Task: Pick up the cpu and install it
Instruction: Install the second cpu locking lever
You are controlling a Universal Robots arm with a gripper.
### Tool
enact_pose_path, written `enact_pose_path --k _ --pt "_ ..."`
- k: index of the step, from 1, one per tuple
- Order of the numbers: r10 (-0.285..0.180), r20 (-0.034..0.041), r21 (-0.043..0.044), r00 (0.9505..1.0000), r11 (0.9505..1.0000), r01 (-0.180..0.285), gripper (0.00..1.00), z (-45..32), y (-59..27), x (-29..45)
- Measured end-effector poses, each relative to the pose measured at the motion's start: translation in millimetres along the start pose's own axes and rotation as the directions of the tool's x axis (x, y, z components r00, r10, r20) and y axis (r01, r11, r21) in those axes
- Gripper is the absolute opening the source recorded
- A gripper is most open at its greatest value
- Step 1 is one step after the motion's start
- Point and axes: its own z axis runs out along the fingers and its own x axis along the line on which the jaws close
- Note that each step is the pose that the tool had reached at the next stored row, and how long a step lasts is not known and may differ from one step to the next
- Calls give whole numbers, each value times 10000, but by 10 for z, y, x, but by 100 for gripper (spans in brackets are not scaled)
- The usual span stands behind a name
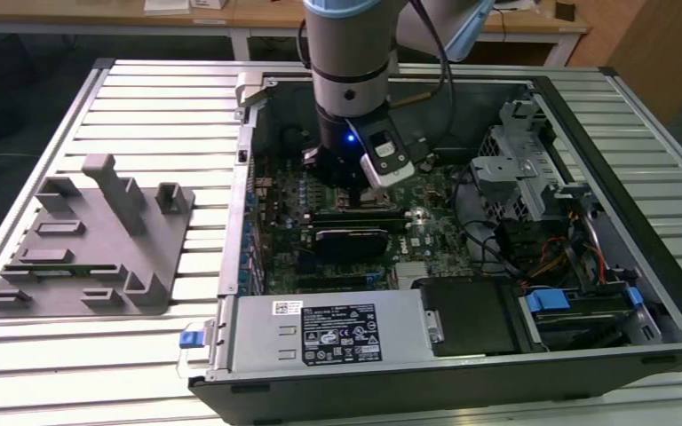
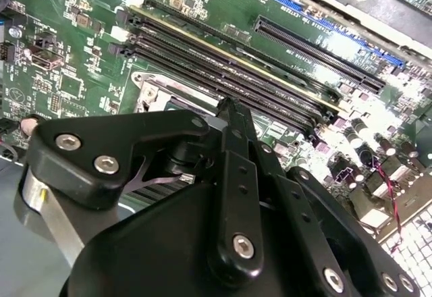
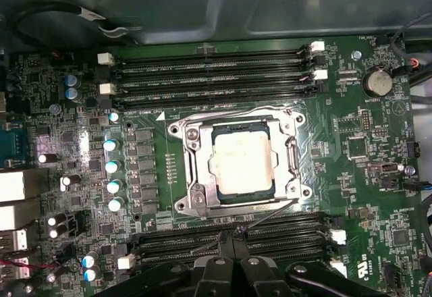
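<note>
One cpu sat in the socket frame on the motherboard, between two banks of memory slots, and the single gripper hung over the board inside the open PC case. The fingers were closed; nothing visible in them. Risk as I read it: if the chip wasn't fully flat in the frame, any downward push could bend socket pins.

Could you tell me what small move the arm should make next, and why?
Probably a short push down on the socket's lever. In the first wrist view the cpu already lies flat inside the socket frame, and the gripper sits beside it holding nothing visible, so closing the lever seems the next step.
</note>
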Motion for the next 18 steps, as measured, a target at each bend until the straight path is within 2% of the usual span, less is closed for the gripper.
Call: enact_pose_path --k 11,16,18 --pt "17 -20 -202 10000 9998 -18 11 76 -64 105" --pt "37 -42 -407 10000 9992 -39 11 103 -94 141" --pt "52 -58 -551 10000 9985 -55 11 109 -105 158"
